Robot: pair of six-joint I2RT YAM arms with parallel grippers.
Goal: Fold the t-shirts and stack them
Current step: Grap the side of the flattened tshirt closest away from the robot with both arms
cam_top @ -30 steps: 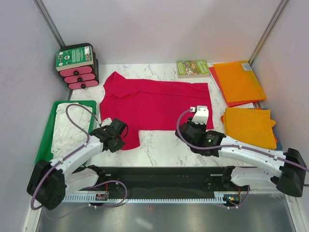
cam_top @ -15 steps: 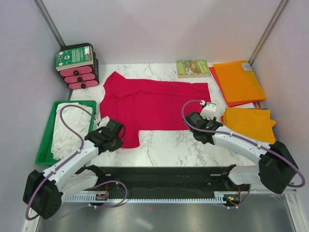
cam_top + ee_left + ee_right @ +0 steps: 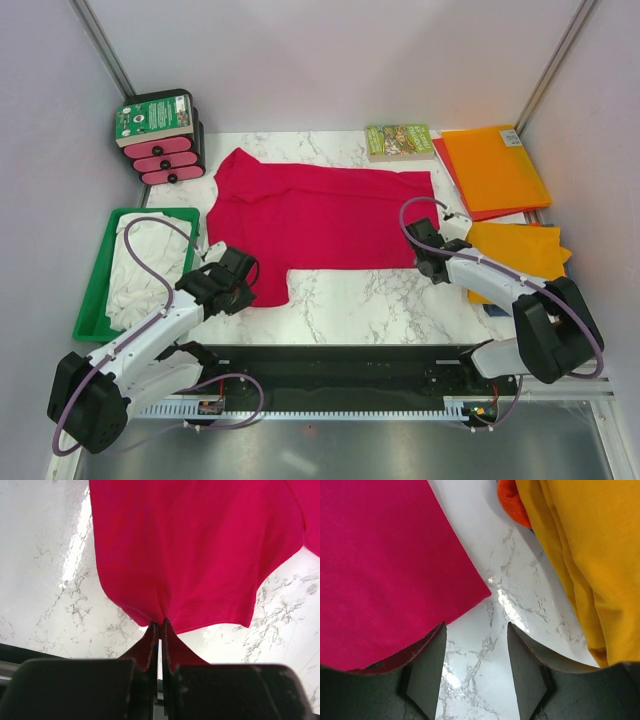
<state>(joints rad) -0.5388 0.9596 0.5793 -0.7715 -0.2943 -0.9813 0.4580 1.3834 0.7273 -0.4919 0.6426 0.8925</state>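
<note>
Sleeve of crimson shirt (image 3: 320, 215) clamped in left gripper (image 3: 161, 630); long axis left to right; near-right corner just beyond wide-parted right gripper (image 3: 476, 632), slightly right, not yet gripped

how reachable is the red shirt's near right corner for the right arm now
Probably yes: the right gripper is open right beside the red t-shirt at that corner. Nothing lies on the corner, and the orange t-shirt sits apart to the side.
</note>
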